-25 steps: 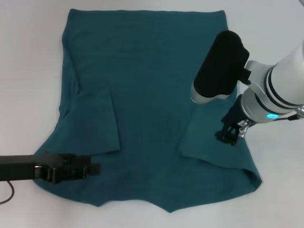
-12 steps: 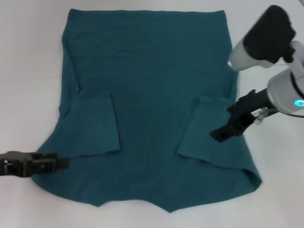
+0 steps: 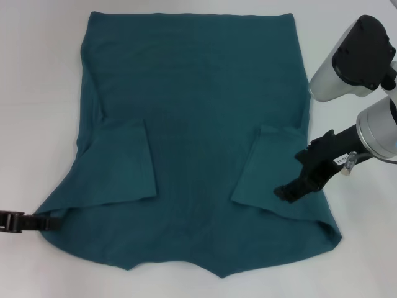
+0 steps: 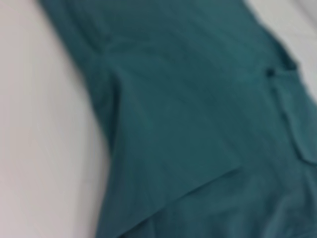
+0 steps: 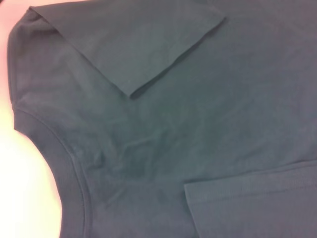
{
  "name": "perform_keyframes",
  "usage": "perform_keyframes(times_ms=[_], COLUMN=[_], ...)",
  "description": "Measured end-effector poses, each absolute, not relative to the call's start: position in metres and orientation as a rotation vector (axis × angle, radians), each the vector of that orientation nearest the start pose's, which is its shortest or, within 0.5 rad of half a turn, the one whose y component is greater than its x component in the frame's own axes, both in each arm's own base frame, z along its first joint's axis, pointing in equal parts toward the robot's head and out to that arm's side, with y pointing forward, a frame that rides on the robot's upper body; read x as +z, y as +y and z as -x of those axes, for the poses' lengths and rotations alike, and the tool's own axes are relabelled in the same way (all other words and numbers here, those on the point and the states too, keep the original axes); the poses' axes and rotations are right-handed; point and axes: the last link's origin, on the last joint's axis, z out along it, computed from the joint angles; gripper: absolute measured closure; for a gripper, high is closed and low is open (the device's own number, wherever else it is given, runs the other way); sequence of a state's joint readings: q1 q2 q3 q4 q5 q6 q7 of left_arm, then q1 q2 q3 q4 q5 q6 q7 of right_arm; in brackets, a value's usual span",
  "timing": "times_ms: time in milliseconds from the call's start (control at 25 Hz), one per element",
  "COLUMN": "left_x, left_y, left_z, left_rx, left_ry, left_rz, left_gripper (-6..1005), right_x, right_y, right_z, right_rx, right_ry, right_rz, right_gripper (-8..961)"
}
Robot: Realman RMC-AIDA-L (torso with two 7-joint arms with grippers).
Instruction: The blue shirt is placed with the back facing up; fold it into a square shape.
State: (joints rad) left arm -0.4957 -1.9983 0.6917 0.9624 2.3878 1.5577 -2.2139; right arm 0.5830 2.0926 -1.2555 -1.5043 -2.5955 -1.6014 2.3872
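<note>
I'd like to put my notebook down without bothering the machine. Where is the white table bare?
The table is bare along the blue shirt's left edge, above the left end effector at the near-left shoulder. A thin strip shows beyond the shirt's far edge. On the right it is crowded: the right end effector hovers over the folded sleeve.

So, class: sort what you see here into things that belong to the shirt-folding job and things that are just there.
Part of the job:
- blue shirt, flat, both sleeves folded inward
- left gripper, at the shirt's left edge
- right gripper, over the right sleeve

Just there:
- white table; nothing else lies about
</note>
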Motion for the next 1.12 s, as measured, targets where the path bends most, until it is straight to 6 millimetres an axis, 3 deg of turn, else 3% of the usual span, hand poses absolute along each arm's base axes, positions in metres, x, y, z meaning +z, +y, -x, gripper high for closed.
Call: perform_keyframes(times_ms=[720, 1120], left_x=[0.044, 0.047], left_y=[0.371, 0.376], left_z=[0.3, 0.296], left_rx=[0.148, 0.153], left_ry=[-1.358, -1.32], left_rz=[2.233, 2.202], left_gripper=[414, 428], right_x=[0.03, 0.03], right_y=[0.357, 0.357], right_z=[-0.159, -0.159], right_rx=[-0.404, -0.407], right_ry=[0.685, 0.684], right_rz=[2.631, 2.629], right_gripper=[8, 9])
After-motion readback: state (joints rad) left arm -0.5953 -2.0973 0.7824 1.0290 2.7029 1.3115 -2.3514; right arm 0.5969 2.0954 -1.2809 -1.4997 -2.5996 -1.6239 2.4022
